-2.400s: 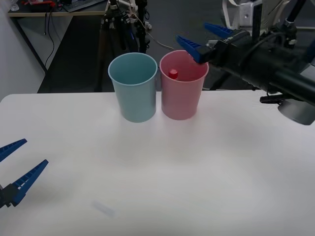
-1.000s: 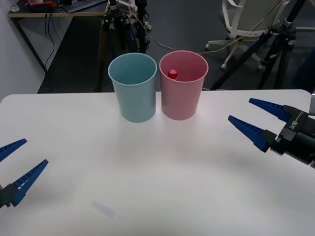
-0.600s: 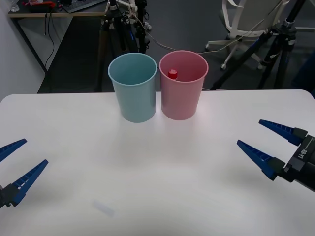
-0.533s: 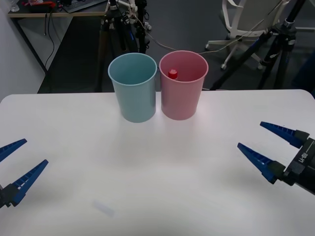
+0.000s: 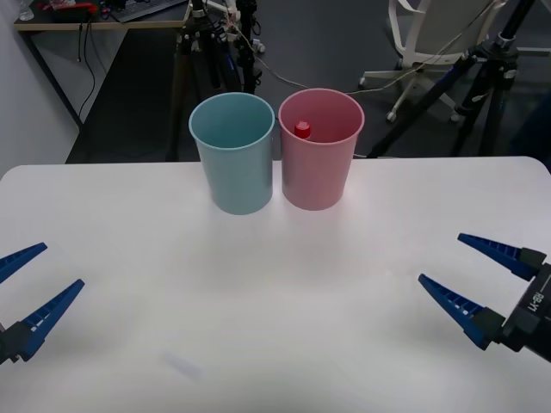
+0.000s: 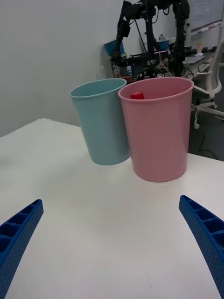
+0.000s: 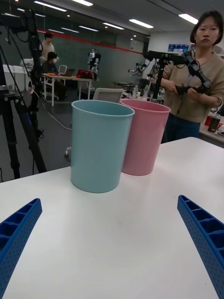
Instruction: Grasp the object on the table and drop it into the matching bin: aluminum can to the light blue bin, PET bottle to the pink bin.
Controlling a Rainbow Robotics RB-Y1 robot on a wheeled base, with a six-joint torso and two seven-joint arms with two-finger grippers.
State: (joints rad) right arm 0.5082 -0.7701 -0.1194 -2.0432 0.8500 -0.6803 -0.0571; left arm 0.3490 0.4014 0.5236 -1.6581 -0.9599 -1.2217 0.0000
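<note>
The PET bottle stands inside the pink bin (image 5: 319, 163); just its red cap (image 5: 302, 128) shows above the rim, also as the red cap (image 6: 137, 95) in the right wrist view. The light blue bin (image 5: 233, 162) stands touching the pink one on its left, at the table's far middle. My right gripper (image 5: 485, 285) hovers open and empty well above the table's right near side. My left gripper (image 5: 27, 286) hangs open and empty at the near left edge. Both bins appear as the pink bin (image 6: 158, 134) and light blue bin (image 7: 98, 145) in the wrist views.
The white table (image 5: 275, 284) stretches bare between the grippers and the bins. Behind the far edge stand tripods (image 5: 469, 86), cables and an office chair (image 5: 422, 34). A faint smudge (image 5: 182, 366) marks the near left tabletop.
My right gripper has pulled back from over the pink bin, down and toward the near right of the table, staying open. The left gripper has not moved.
</note>
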